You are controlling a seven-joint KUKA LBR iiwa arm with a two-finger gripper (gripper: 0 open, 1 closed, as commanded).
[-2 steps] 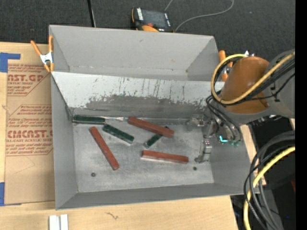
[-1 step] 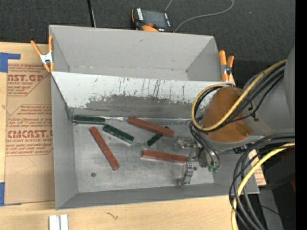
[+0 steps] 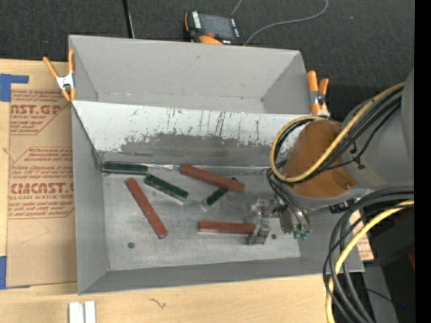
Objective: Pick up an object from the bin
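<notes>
My gripper [image 3: 259, 225] is low in the bin's front right corner, open. Its two fingertips stand on either side of the right end of a red-brown flat stick [image 3: 225, 227] that lies crosswise on the floor. The stick rests on the floor and is not lifted. A second red-brown stick [image 3: 210, 178] lies slanted just behind it. A short dark green stick [image 3: 217, 196] lies between those two.
Further left lie a long red-brown stick [image 3: 145, 208], slanted, and a dark green stick [image 3: 166, 188]. Another dark green stick [image 3: 125, 168] lies along the back wall's foot. The arm with its orange cover and cables hangs over the bin's right side.
</notes>
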